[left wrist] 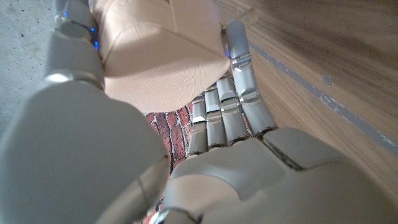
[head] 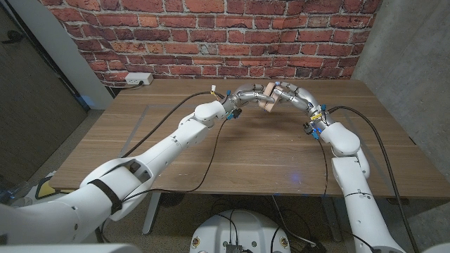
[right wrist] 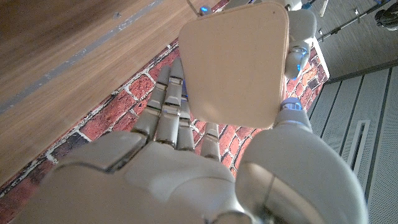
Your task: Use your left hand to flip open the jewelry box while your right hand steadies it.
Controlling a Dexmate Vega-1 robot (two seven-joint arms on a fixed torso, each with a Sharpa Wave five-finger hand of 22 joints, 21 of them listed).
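Hands meet over the far middle of the wooden table (head: 232,151), just in front of the brick wall (head: 211,35), and between them sits the jewelry box (head: 268,99), a small tan block lifted above the tabletop. From the head view the left hand (head: 247,95) closes on it from one side and the right hand (head: 290,93) from the other, each arm bending in toward the box; at that range the box is too small to tell whether its lid is raised.

The wrist views give what the head view cannot. In the left wrist view the jewelry box (left wrist: 158,53) shows a ribbed tan surface with rounded corners, the left hand (left wrist: 155,168) wrapped around it with fingers (left wrist: 239,74) running up one side and the thumb along the opposite side. In the right wrist view the jewelry box (right wrist: 239,62) presents a broad, near-square flat face with rounded corners, turned toward the camera, and the right hand (right wrist: 180,168) holds it with fingers (right wrist: 168,109) behind that face and the thumb on the other edge. The box looks about as wide as it is long, so no long axis stands out; a seam may run along one edge, but that is unclear.

A white power strip (head: 138,79) lies on the table's far left corner, well apart from the box.
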